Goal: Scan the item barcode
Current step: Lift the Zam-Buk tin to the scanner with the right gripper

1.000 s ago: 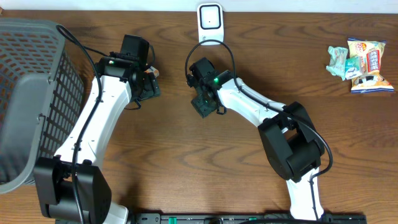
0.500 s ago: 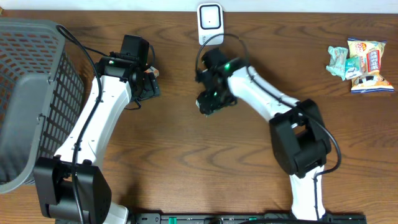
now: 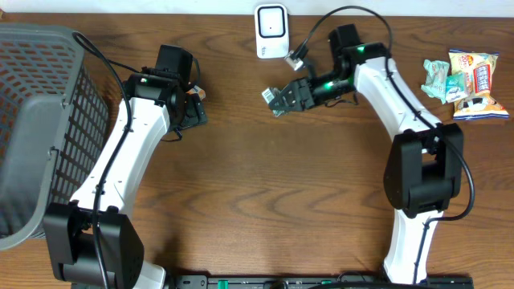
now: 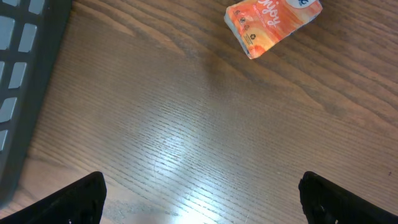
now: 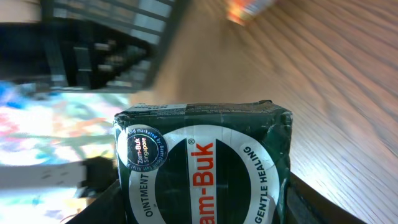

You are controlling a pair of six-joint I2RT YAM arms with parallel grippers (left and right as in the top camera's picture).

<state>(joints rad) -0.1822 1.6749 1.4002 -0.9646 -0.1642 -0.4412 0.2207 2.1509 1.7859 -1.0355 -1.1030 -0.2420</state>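
The right gripper is clenched on a small green box, and it holds the box up in the air near the top middle of the view from above. The box sits between the two dark fingers, one on each side of it. Its front faces the right wrist camera, and it has a white shape with red letters and a round blue sticker on it. The white scanner stands at the top middle of the table, near the box and a little up and to the left of it, but not touching it. The left gripper is wide open with nothing in it, and it hangs over bare wood in the upper left part of the table. A small orange packet lies flat on the wood near it, at the top right of the left wrist view. A big grey basket fills the left side of the view from above. Some snack bags lie in a small heap at the upper right
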